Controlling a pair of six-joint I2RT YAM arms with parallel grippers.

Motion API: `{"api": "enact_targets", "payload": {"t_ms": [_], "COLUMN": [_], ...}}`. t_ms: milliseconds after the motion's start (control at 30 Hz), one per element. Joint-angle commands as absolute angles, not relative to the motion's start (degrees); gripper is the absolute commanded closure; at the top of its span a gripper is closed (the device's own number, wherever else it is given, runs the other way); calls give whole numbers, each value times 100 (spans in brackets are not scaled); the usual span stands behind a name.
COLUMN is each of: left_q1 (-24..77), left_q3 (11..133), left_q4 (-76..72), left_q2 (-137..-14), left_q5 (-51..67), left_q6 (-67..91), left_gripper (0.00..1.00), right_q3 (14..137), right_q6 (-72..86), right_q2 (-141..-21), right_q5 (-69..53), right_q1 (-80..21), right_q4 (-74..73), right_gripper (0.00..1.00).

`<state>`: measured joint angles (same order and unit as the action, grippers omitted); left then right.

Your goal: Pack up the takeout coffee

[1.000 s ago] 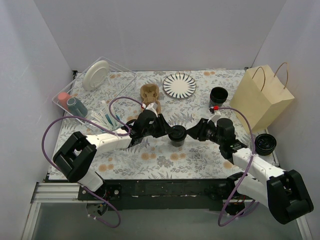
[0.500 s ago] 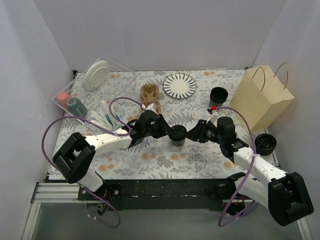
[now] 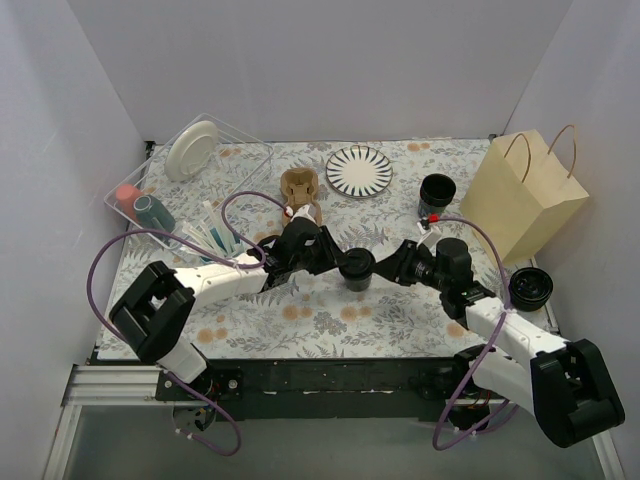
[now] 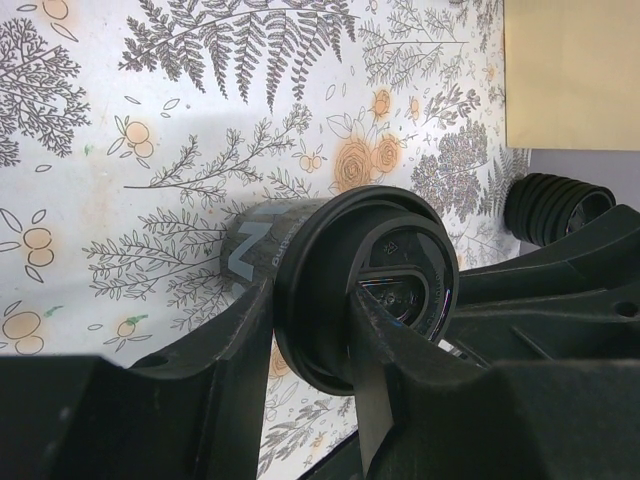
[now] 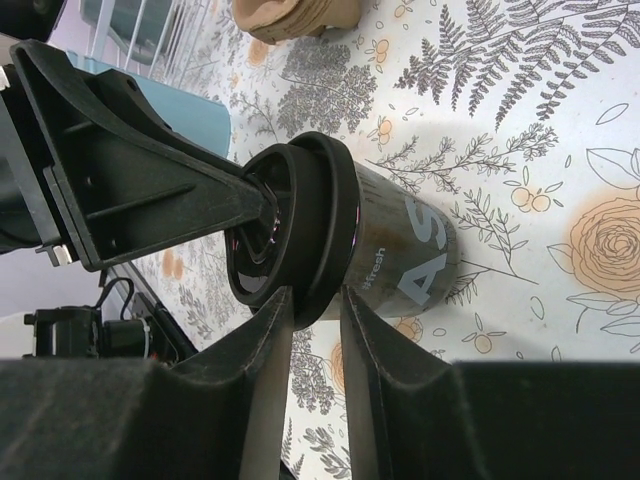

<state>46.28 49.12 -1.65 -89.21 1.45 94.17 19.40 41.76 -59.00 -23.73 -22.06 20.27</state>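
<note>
Coffee cup (image 3: 356, 267) with its round black lid is sitting near the middle of the flowery counter (image 3: 300, 312), right between the two claws. The camera up high is showing the whole counter, but the cup is looking so small there that I cannot tell how the claws are touching it. The left wrist camera is showing it up close: the left claw (image 4: 310, 300) is pinching the rim of the lid, with one finger (image 4: 235, 345) going along the cup's side and the other lying across the lid's top. The right wrist camera is showing the other side: the right claw (image 5: 316, 297) is closed narrow on the same rim, with its fingers (image 5: 265, 345) pressing on both sides of it, and the left claw is poking in from across the lid. This view is also showing the cup's bottom, which looks to be resting on the counter. Only the high view is showing the other dark cup (image 3: 437, 189), standing far back near the tan paper bag (image 3: 525, 195). Both arms are stretching low over the counter and bending inward, the left arm reaching in from the left and the right arm from the right, so their claws are meeting at the cup.
</note>
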Motion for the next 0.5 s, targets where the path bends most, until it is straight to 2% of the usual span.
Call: {"api": "enact_targets", "payload": {"t_ms": [0, 200, 467], "left_q1": [4720, 4729, 4729], "left_q3": [4553, 4447, 4474], "left_q4": [1433, 1441, 1433], "left_q2": [-9466, -9527, -9659], "left_q5": [-132, -158, -123], "left_q6": [9070, 9097, 9114], "left_gripper": [71, 72, 72], "right_q3": [1662, 809, 361], "right_q6": [4306, 4869, 4992], "right_q2": [-6126, -6109, -6319], "right_q5": [-2188, -2102, -1881], "right_q1": [-2171, -2153, -2039], "right_q4": [2487, 3146, 3164], "right_gripper": [70, 78, 79]}}
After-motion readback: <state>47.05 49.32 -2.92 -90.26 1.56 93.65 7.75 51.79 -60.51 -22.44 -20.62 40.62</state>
